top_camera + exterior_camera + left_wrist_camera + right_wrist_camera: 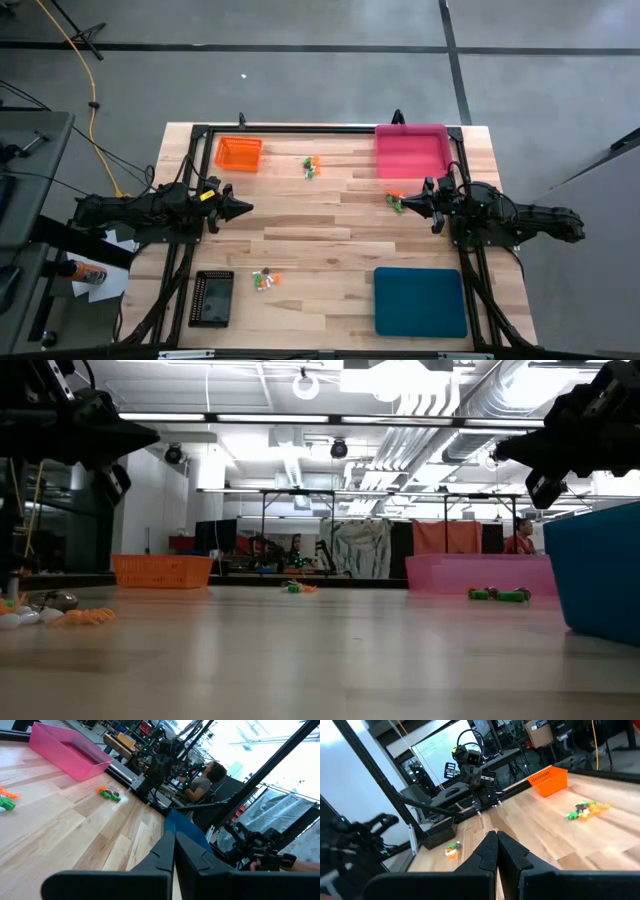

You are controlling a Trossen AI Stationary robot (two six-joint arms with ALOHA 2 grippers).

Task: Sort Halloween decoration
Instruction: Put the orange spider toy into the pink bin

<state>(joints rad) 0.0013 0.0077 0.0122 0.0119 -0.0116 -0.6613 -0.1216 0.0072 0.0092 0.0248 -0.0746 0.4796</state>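
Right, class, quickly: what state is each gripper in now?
Left gripper: jaws closed, holding nothing, raised above the table.
Right gripper: jaws closed, holding nothing, raised beside the pink tray.

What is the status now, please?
Left end effector shut, empty, above table. Right end effector shut, empty, near trinkets by pink tray. More trinkets unsorted. Nothing in the way.

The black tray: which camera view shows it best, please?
The high view shows it best: the whole black tray lies at the table's near left edge, beside a small cluster of trinkets. The right wrist view shows it far off, low and dark. The low and left wrist views do not show it.
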